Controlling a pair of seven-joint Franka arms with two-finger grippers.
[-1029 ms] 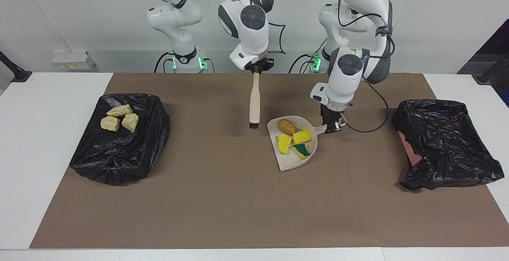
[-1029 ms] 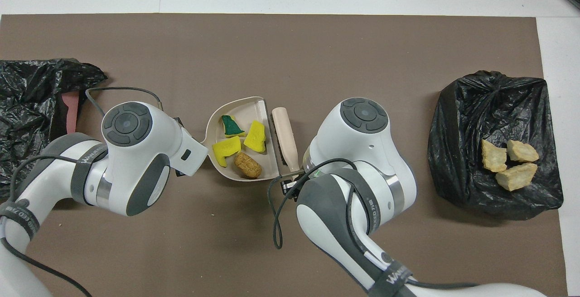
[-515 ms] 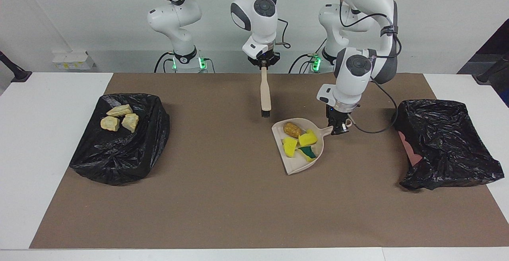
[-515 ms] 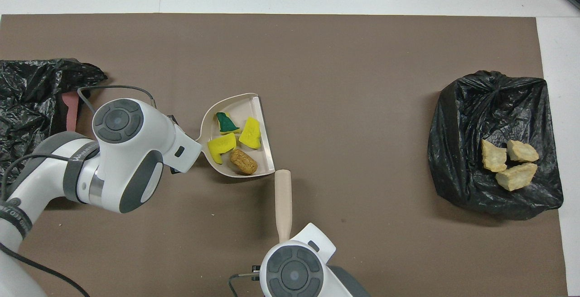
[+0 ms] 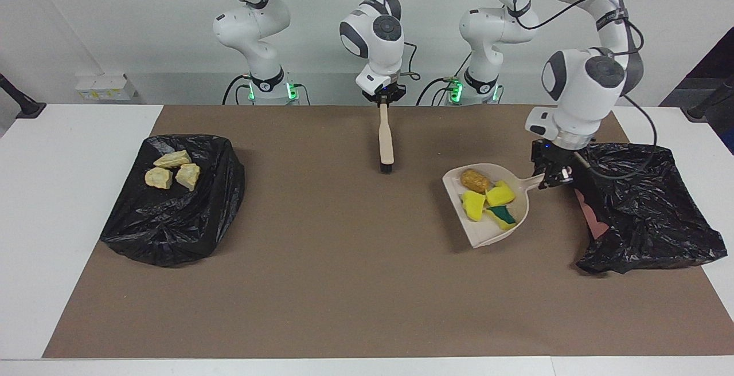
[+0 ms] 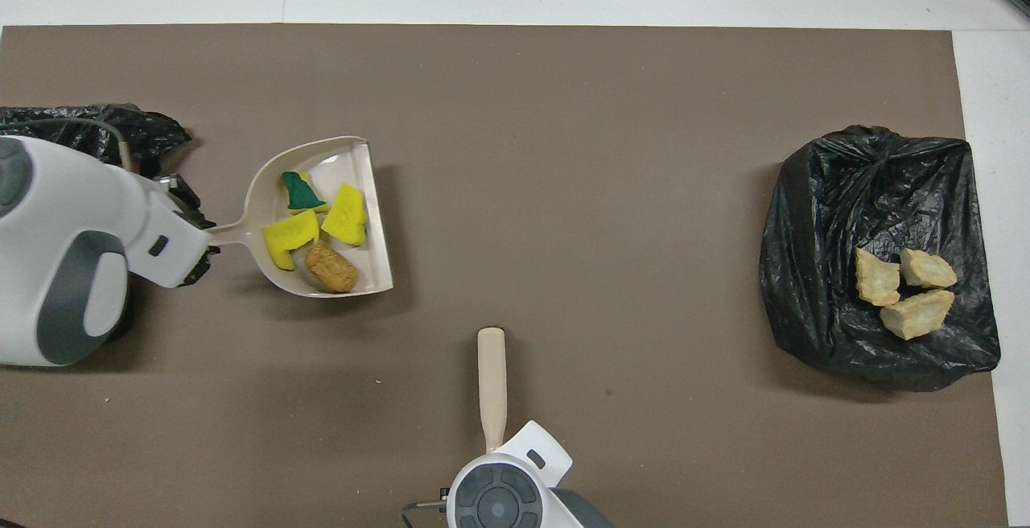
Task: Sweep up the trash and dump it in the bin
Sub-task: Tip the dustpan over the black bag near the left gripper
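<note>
My left gripper point(image 5: 550, 179) is shut on the handle of the beige dustpan point(image 5: 488, 232) and holds it a little above the mat, beside the black-bagged bin point(image 5: 642, 210) at the left arm's end. In the pan lie three yellow sponge pieces point(image 5: 500, 194) with green backing and a brown crusty lump point(image 5: 476, 180). My right gripper point(image 5: 383, 101) is shut on the beige brush point(image 5: 386, 135), which hangs bristles down over the mat's edge nearest the robots. The overhead view shows the dustpan point(image 6: 354, 162), sponges point(image 6: 346, 214), lump point(image 6: 331, 267), brush point(image 6: 492, 375) and left gripper point(image 6: 197, 232).
A second black-bagged bin point(image 5: 172, 210) at the right arm's end holds three tan bread-like chunks point(image 5: 172, 172), also in the overhead view point(image 6: 905, 286). The brown mat point(image 5: 344, 278) covers the table's middle, with white table at both ends.
My left gripper has carried the loaded dustpan from the mat's middle toward the bin at the left arm's end. My right gripper has drawn the brush away from the pan, back toward the robots.
</note>
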